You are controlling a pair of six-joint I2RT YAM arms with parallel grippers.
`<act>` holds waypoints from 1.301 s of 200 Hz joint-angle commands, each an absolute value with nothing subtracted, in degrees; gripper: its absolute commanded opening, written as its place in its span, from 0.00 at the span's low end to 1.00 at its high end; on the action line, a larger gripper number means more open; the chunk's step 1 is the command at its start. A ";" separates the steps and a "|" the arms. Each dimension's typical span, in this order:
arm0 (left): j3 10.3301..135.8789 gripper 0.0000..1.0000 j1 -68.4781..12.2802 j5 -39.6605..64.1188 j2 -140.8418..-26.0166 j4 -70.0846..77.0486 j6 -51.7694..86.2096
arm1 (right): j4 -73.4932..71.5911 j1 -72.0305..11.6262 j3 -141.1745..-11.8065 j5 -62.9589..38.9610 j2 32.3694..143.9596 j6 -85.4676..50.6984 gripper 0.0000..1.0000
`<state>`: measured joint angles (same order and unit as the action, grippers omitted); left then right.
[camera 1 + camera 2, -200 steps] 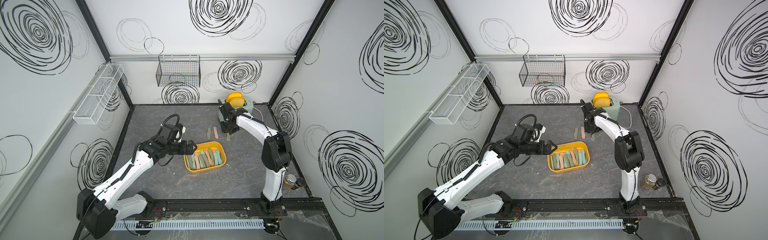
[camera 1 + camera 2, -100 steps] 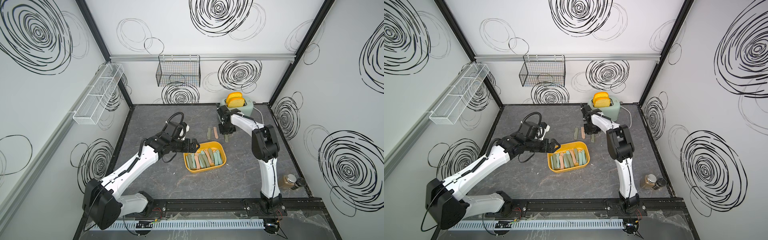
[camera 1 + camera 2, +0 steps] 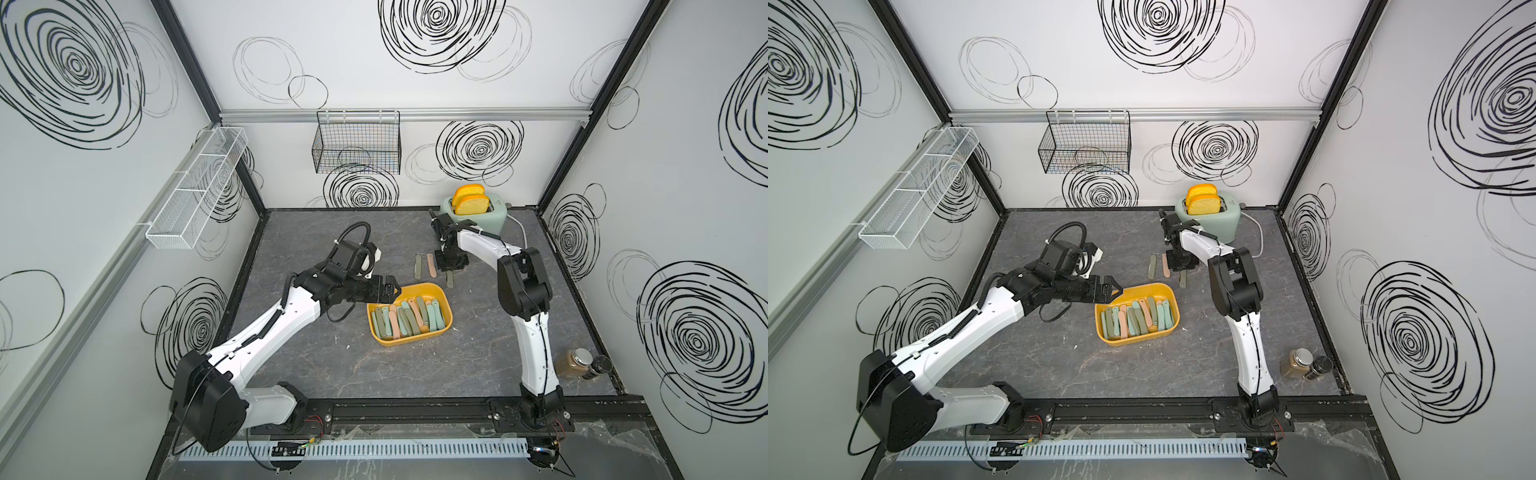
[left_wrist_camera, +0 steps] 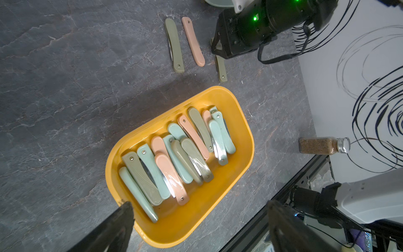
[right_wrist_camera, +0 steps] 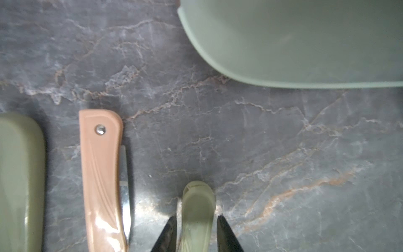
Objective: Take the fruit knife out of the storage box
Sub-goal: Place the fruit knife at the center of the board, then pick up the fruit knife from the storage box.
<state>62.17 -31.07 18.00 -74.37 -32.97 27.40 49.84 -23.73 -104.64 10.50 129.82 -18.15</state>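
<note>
The mustard-yellow storage box [image 3: 399, 343] [image 3: 1133, 340] [image 4: 196, 218] sits mid-table and holds several folded fruit knives [image 4: 174, 152] in olive, mint and pink. My left gripper [image 3: 390, 289] [image 3: 1113, 289] [image 4: 199, 204] hovers open over the box's left end, holding nothing. My right gripper [image 3: 451, 266] [image 3: 1181, 266] [image 5: 197, 218] is down at the table behind the box. Its jaws stand slightly parted on either side of an olive knife [image 5: 198, 200] [image 3: 450, 279] that lies on the table. An olive knife [image 3: 418, 266] and a pink knife [image 3: 432, 264] [image 5: 100, 174] lie beside it.
A mint toaster [image 3: 478, 212] with toast stands just behind my right gripper. Two spice jars [image 3: 582, 363] stand at the front right. A black wire basket [image 3: 357, 147] hangs on the back wall and a white mesh rack [image 3: 195, 191] on the left wall.
My right arm's elbow has folded in while its gripper stayed by the laid-out knives, and its jaws have parted off the olive knife. My left gripper has stayed by the box.
</note>
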 commanded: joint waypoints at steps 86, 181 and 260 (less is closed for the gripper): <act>60.86 0.98 -30.85 17.67 -69.28 -33.34 27.10 | 53.10 -27.69 -103.10 8.88 117.12 -21.29 0.35; 55.80 0.98 -29.47 16.70 -60.02 -38.81 26.54 | 50.39 -43.60 -90.31 8.35 108.27 -28.89 0.35; 54.18 0.98 -29.27 16.08 -53.54 -42.74 28.25 | 46.56 -51.92 -83.33 7.64 109.42 -33.34 0.36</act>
<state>54.85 -29.71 16.82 -55.09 -41.36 27.66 47.99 -51.62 -84.58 7.62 110.28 -30.63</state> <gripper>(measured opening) 0.981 0.362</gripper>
